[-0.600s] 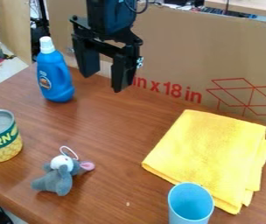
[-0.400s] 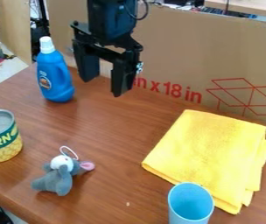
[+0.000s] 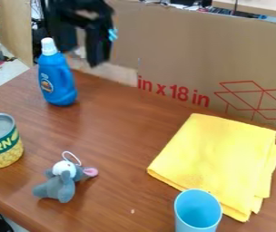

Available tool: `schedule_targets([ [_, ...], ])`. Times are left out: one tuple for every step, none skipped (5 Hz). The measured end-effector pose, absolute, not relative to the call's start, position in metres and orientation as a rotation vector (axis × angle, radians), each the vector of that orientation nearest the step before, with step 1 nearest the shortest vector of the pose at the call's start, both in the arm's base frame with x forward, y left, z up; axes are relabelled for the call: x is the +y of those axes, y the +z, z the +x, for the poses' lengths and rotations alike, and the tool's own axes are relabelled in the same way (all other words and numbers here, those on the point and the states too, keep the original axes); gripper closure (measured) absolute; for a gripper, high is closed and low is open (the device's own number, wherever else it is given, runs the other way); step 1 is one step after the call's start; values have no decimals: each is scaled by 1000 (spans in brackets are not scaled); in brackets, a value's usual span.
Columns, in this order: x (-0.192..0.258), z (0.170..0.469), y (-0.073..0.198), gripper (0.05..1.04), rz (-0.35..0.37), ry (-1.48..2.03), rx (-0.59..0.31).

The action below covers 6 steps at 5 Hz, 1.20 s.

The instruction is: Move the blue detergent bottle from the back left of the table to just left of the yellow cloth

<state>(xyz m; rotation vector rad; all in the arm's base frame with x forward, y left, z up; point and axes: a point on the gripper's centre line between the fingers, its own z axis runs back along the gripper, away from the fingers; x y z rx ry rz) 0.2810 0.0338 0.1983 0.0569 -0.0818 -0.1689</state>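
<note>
High at the upper left hangs the black gripper [image 3: 83, 54], open with nothing between its fingers. It is nearest to the blue bottle [image 3: 57, 80] with a white cap, which stands upright at the table's back left. A grey plush mouse [image 3: 59, 185] with a pink ear lies at the front left. The corn can [image 3: 1, 144] stands at the left edge. On the right lies a folded yellow cloth [image 3: 216, 158], with a light blue cup [image 3: 197, 214] upright at its front corner.
A large cardboard box wall [image 3: 207, 54] with red print runs along the back of the brown wooden table [image 3: 119, 136]. The table's left edge drops to the floor.
The gripper has moved up and to the left, from above the table's back toward the blue bottle. The bottle, can, plush mouse, cloth and cup have kept their places.
</note>
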Motion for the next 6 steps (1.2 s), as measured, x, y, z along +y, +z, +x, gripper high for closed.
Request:
schedule_targets([
  [62, 295, 209, 83, 63, -155, -91],
  [89, 324, 216, 82, 98, -129, -88],
  [122, 345, 220, 82, 115, -89, -78],
  [152, 353, 211, 83, 101, -63, -81],
  [159, 360, 190, 82, 71, -68, -38],
  [166, 360, 170, 83, 23, -62, 11],
])
